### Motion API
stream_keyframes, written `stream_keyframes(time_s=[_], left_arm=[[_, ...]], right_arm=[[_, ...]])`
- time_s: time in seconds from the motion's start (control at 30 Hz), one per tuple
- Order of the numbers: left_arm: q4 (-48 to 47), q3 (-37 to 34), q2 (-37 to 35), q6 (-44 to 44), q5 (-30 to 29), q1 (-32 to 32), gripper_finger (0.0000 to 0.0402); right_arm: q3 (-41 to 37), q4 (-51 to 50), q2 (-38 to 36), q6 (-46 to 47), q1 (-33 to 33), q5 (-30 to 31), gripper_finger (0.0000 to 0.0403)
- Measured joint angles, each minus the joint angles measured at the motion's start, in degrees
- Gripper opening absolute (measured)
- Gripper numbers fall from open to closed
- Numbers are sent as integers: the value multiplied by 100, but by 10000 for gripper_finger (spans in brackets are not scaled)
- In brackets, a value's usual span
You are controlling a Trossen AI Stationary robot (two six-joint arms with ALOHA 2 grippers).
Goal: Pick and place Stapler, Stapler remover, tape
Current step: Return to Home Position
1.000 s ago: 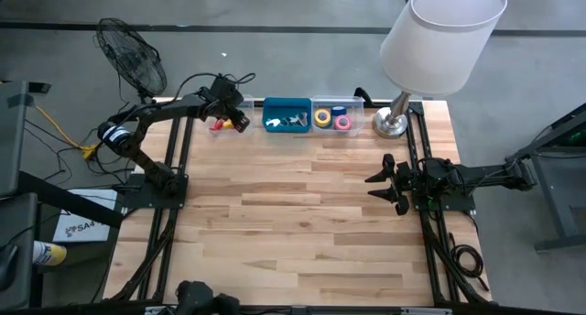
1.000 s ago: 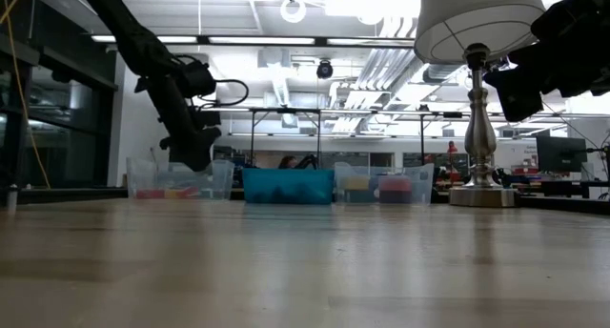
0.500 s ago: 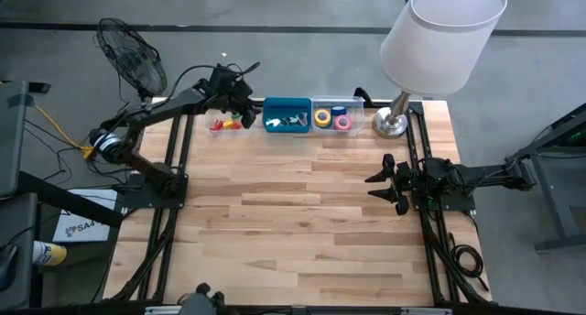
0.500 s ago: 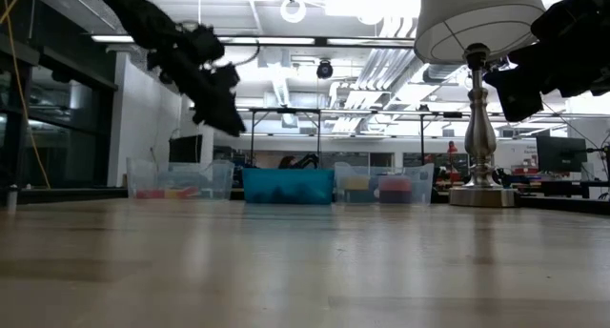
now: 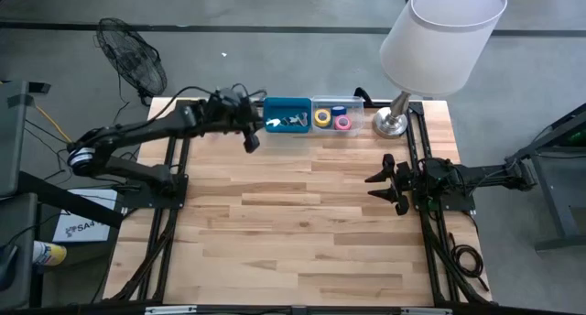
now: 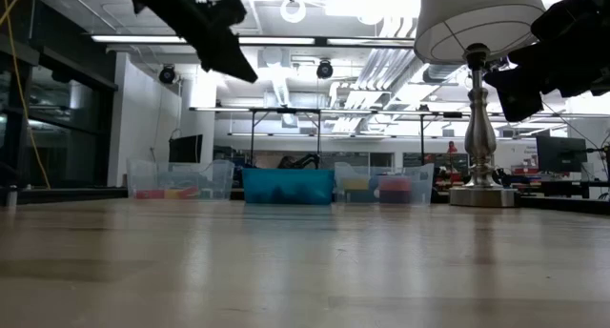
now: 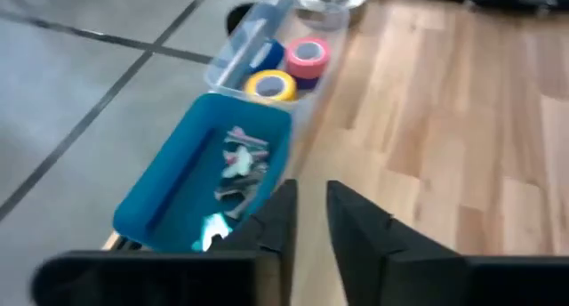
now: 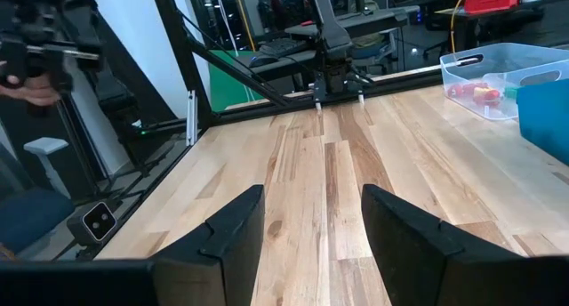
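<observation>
My left gripper (image 5: 250,141) hangs high over the table, just in front of the left end of the blue bin (image 5: 287,114). Its fingers stand a narrow gap apart with nothing between them (image 7: 311,221). Small pale metal pieces (image 7: 240,164) lie in the blue bin. Beside it, a clear bin (image 5: 331,118) holds a yellow tape roll (image 7: 271,85), a pink one (image 7: 308,52) and a blue one (image 7: 267,55). I cannot make out a stapler. My right gripper (image 5: 377,185) waits open at the table's right edge, holding nothing.
A second clear bin (image 8: 484,75) with red and yellow pieces stands left of the blue bin, under my left arm. A lamp's base (image 5: 392,123) stands at the far right corner, with its shade (image 5: 444,36) above. The wooden table (image 5: 293,223) stretches toward the near edge.
My left gripper has risen out of the left clear bin. It then swung toward the table's right and near side, ending high in front of the blue bin. My right arm has kept still.
</observation>
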Motion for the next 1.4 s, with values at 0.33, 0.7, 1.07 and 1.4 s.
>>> stream_keyframes(time_s=[0.33,0.7,1.07,1.4], left_arm=[[-298,0,-398,57,-1394,-1749,9],[-333,-318,-917,788,-1796,-3179,1],[644,-2875,-3526,683,-1895,-3509,1],[2431,-4722,-5208,1563,-1886,-3506,1]], right_arm=[[2,0,2,0,0,0,181],[0,0,0,-2,0,0,181],[2,-2,15,-2,2,0,181],[0,-2,15,0,0,0,181]])
